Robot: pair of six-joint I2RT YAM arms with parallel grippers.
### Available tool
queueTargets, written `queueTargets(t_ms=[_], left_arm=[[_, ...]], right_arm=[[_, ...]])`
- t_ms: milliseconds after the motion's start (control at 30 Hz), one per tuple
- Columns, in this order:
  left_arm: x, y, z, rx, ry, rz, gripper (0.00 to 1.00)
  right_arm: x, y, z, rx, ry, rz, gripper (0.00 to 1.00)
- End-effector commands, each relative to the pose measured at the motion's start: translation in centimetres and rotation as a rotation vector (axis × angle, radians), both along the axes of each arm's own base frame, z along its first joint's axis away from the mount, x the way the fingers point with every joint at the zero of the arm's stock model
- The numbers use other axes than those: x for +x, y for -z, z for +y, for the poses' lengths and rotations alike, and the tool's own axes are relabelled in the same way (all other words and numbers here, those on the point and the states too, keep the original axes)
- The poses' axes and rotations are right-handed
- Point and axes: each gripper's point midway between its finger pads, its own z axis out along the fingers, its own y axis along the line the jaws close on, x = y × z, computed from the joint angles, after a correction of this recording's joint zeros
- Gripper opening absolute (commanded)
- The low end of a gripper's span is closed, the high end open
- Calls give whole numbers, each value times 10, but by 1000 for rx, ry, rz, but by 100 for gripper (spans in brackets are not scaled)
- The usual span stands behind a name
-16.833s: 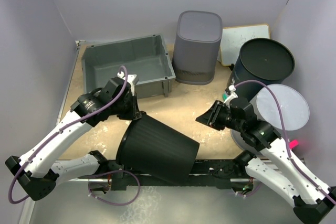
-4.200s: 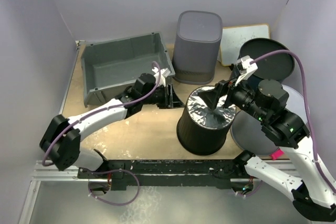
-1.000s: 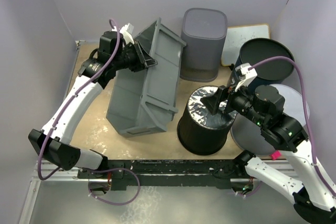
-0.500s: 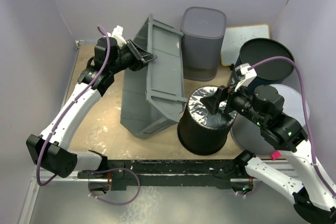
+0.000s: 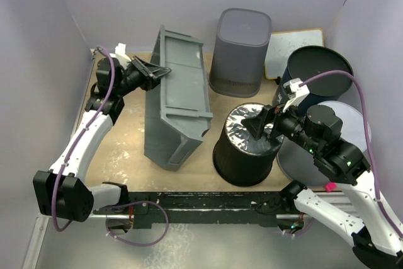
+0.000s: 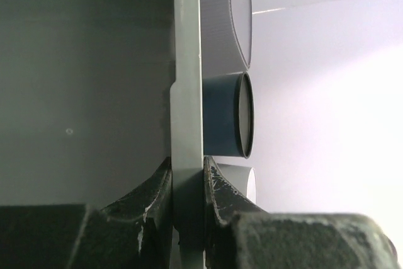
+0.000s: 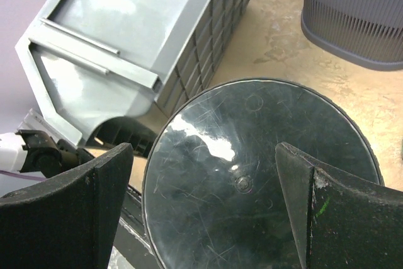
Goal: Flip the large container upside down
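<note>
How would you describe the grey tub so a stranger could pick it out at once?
Look at the left half of the table. There a grey tub stands tipped on its side, its rim pinched by the left gripper. Unlike the round black bucket and ribbed basket nearby, it is boxy.

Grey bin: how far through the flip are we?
Done: the black bucket stands bottom-up, and the right gripper hovers open over it, holding nothing. In hand: the left gripper is shut on the rim of the grey bin, which is tipped up on one side. Left: carry it over until its mouth faces the table, then release.
</note>
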Motion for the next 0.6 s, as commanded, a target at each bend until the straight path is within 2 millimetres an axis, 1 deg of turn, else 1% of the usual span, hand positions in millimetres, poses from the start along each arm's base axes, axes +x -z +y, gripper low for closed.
queueTargets(t_ms=[0,67,167,233,300,333,367,400,433,467,500,567], left_arm=[[-17,-57,15,-65,84,-236,0],[-17,-38,28,18,78,-197,0],[-21,-3,46,136,94,-113,0],[-25,17,58,191,103,-63,4],[-29,36,74,258,89,-8,13],[-31,45,81,309,81,14,20],[-37,58,90,378,60,72,28],[-41,68,101,469,49,98,35],[-44,73,111,538,30,122,40],[-47,77,120,599,11,144,43],[-49,77,129,650,-15,158,46],[-51,70,141,710,-64,150,50]], right_arm=[[-2,-6,1,24,-9,-18,96],[-3,-5,1,21,-12,-14,96],[-4,-1,3,18,-20,-4,96],[-3,-1,3,17,-21,-3,96],[-2,0,4,17,-20,-2,96],[-1,0,4,17,-19,-3,96],[-1,-1,4,18,-18,-5,96],[0,-1,4,17,-17,-5,96],[0,-1,5,16,-17,-4,96],[1,0,5,15,-17,-3,96],[0,0,5,14,-18,-1,96],[2,1,7,13,-20,2,96]])
